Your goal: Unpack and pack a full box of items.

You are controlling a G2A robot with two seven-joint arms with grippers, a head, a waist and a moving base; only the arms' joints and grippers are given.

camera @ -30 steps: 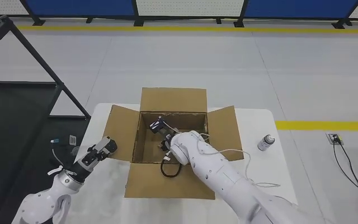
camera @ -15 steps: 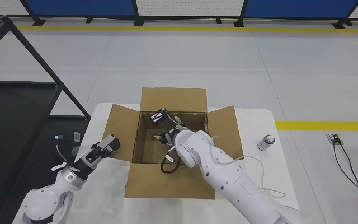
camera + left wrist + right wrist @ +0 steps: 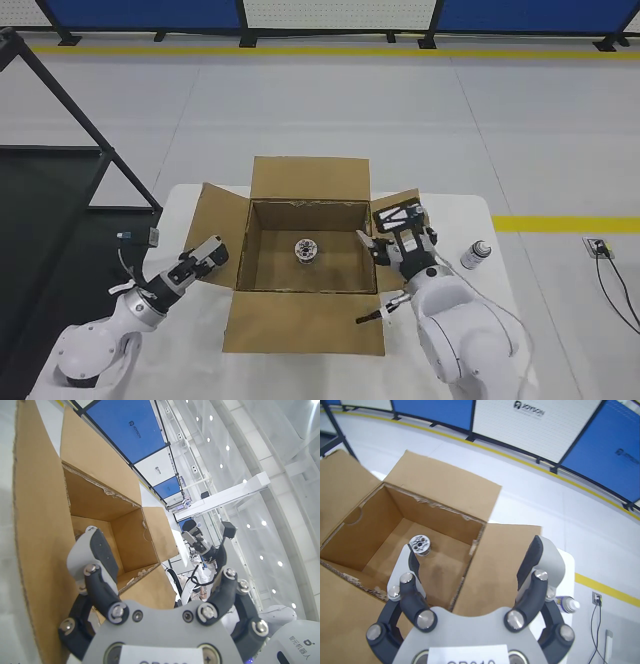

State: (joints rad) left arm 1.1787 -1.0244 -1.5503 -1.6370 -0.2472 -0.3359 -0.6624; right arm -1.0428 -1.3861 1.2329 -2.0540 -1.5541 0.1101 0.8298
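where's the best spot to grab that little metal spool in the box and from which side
Grip the spool across its round side, coming straight down from above. It stands upright near the middle of the box floor, flat holed face up, and the walls would likely block a sideways approach. The right end effector is open, over the right flap.

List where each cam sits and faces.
Top view: overhead, looking down on box, left tool, right tool.
Left wrist view: low beside the box, facing across its opening; own finger shows.
Right wrist view: above a side flap, looking into box at spool; own fingers show.
Top and right wrist views share spool, bottle.
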